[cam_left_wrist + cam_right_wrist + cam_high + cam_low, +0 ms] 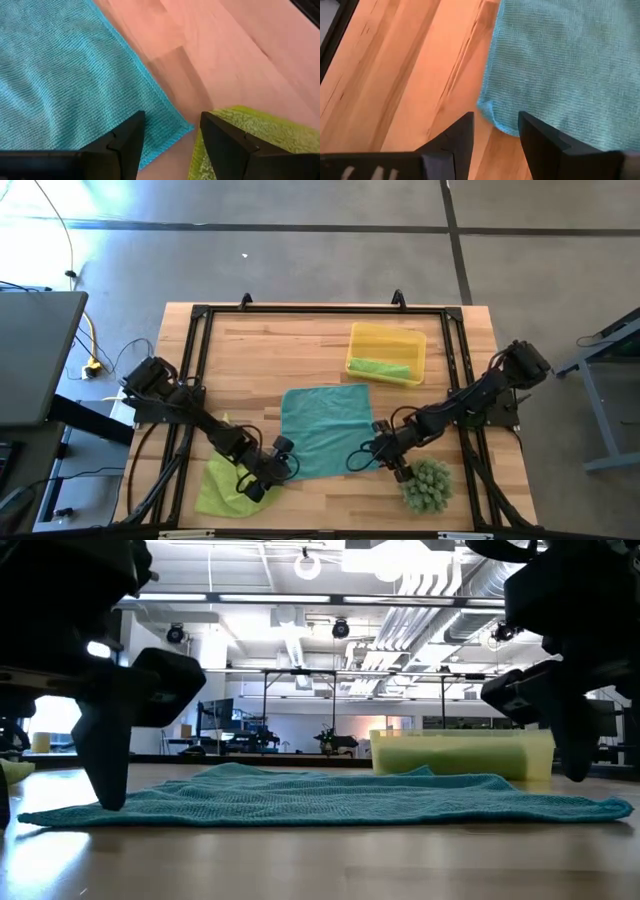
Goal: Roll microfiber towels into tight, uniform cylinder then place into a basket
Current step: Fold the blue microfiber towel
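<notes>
1. Nearest the front edge of the wooden worktop (300, 330), a lime-green towel (218, 485) lies crumpled at the left, and a spiky green ball-shaped plant (428, 485) sits at the right.
2. The left tool (268, 478) hovers low just past that green towel, at the near left corner of the teal towel (325, 430). Its two dark fingers (125, 142) stand apart with the teal corner lying between them; the wrist view shows the green towel's edge beside one finger.
3. The right tool (378, 452) is low at the teal towel's near right edge, just beside the plant. Its fingers (457, 137) are also apart and grip nothing; a slightly curled corner of the teal cloth lies between them on the wood.
4. The teal towel is spread almost flat in the middle of the worktop, with soft ripples across it and both arms reaching in from either side.
5. Farther back, right of centre, the yellow basket (388, 338) sits near the far edge, touching nothing else. A rolled lime-green towel (380, 367) lies inside it along its near wall.
6. Beyond the worktop, the low view shows a large room with ceiling lights and ducts.
</notes>
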Controlling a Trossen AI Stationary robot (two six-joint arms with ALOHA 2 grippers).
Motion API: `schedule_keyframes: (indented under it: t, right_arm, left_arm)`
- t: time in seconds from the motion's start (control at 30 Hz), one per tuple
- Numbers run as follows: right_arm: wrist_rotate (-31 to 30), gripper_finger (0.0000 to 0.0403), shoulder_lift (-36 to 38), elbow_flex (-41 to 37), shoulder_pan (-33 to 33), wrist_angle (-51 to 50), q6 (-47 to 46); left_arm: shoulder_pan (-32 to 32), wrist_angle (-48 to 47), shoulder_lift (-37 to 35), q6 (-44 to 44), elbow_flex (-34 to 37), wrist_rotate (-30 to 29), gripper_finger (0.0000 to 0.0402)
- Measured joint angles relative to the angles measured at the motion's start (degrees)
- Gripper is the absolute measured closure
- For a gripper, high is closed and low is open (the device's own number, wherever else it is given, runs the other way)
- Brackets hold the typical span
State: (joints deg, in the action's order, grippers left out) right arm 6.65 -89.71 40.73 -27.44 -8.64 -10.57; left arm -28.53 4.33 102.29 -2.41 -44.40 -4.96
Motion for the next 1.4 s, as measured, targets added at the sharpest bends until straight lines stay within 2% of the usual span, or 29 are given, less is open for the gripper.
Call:
schedule_keyframes:
  t: [0.17, 0.4, 0.6, 0.8, 1.03, 1.17, 1.4]
  right_arm:
    - [-0.63, 0.0258, 0.02, 0.0, -0.44, 0.38, 2.44]
    - [-5.38, 0.0258, 0.02, 0.02, 0.85, 1.29, 3.27]
    - [-3.36, 0.0258, 0.04, 0.02, 1.15, 2.57, 5.72]
    - [-2.09, 0.0262, 0.04, 0.02, -0.11, 2.51, 13.0]
    - [-2.09, 0.0265, 0.04, 0.04, -0.07, 2.05, 14.05]
    - [-2.16, 0.0265, 0.04, 0.04, -0.07, 2.05, 14.05]
    - [-2.75, 0.0265, 0.04, 0.04, 0.15, 2.08, 13.44]
  left_arm:
    - [-0.15, 0.79, 0.29, -0.59, 0.0, 0.01, 0.022]
    - [-0.13, 0.8, 0.03, -0.47, -0.38, -0.23, 0.022]
    - [-0.13, -0.09, 0.06, 0.14, -2.36, -0.27, 0.022]
    - [-0.13, -5.09, 0.03, 6.09, -5.01, -0.44, 0.022]
    - [-0.13, -10.64, 0.03, 13.49, -5.94, -3.09, 0.022]
    - [0.27, -10.94, 0.03, 14.15, -5.94, -6.82, 0.022]
    - [1.66, -15.51, -0.25, 11.55, -6.23, -6.05, 0.022]
